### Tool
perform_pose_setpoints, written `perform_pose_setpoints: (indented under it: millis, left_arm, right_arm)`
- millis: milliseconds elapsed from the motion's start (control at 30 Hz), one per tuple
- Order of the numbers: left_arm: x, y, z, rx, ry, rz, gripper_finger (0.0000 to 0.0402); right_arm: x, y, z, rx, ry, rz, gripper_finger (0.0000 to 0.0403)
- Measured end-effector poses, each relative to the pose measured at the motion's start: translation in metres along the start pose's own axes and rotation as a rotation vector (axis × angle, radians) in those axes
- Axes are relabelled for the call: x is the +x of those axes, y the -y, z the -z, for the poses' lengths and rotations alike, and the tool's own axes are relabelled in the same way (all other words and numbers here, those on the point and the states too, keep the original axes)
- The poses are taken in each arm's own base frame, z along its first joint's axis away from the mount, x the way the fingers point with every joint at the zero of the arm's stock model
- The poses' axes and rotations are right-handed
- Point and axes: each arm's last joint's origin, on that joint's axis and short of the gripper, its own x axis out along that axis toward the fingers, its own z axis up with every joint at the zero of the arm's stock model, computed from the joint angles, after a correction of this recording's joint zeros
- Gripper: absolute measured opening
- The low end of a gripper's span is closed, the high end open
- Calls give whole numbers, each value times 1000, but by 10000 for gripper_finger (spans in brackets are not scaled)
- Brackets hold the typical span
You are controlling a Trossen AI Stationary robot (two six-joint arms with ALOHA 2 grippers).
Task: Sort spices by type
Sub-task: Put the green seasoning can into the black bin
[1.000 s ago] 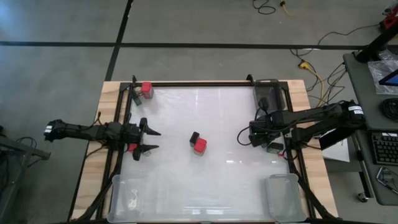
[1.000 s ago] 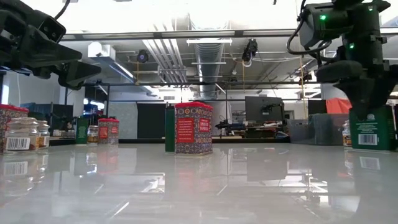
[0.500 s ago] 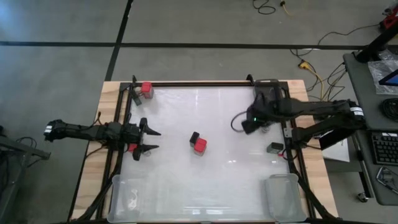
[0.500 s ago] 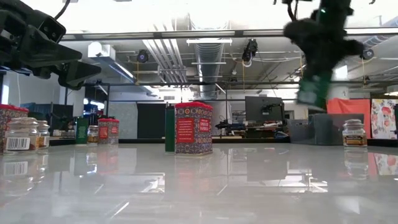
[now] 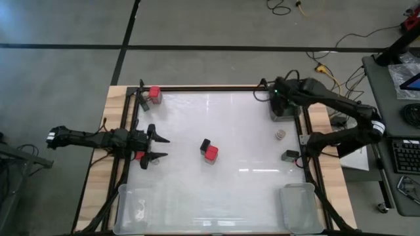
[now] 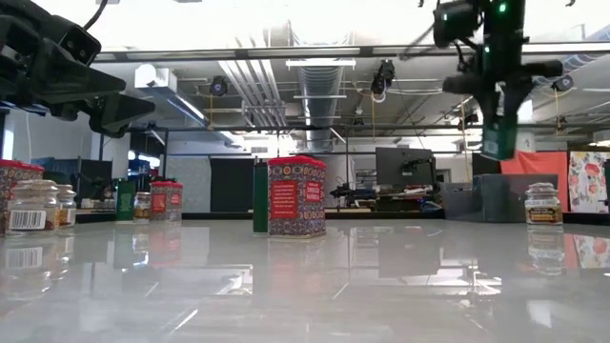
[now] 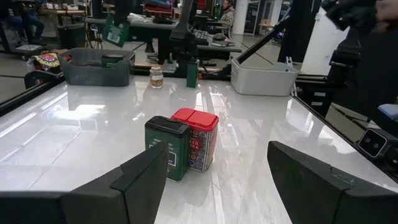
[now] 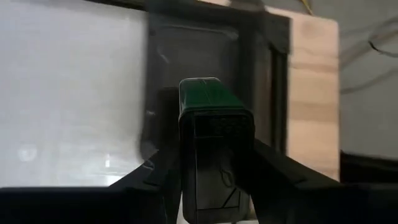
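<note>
My right gripper (image 5: 281,103) is shut on a dark green tin (image 8: 214,130) and hangs high over a grey bin (image 5: 284,110) at the table's far right corner; the tin also shows in the low view (image 6: 498,133). My left gripper (image 5: 157,147) is open and empty by the table's left edge. A black jar and a red-topped jar (image 5: 209,151) stand side by side mid-table, seen ahead of the left fingers (image 7: 186,146). Another red-topped jar (image 5: 154,93) stands at the far left. A round tan-lidded jar (image 5: 280,134) and a black jar (image 5: 291,156) stand near the right edge. My right gripper pinches the dark green tin between its two fingers, one on each side of the tin's body (image 8: 189,152). The fingers come from above, pointing down. The tin hangs below them, about upright, lifted clear above the grey bin.
Two clear plastic bins stand at the near edge, one left (image 5: 141,206) and one right (image 5: 302,206). A small red thing (image 5: 140,156) lies under my left gripper. A black frame rail (image 5: 305,131) runs along the table's right side.
My right gripper has lifted the dark green tin off the table near the right edge and carried it up and toward the far edge, to above the grey bin. The round tan-lidded jar it stood near now shows uncovered.
</note>
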Motion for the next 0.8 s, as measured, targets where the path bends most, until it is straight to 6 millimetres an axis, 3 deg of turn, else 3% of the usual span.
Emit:
perform_pose_setpoints:
  millis: [200, 433, 800]
  left_arm:
    - [0, 0, 0, 0, 0, 0, 259]
    - [0, 0, 0, 0, 0, 0, 259]
    - [0, 0, 0, 0, 0, 0, 259]
  right_arm:
    - [25, 10, 3, 18, -60, 72, 127]
    - [46, 8, 6, 23, -83, 33, 142]
    - [58, 11, -2, 44, -107, -74, 134]
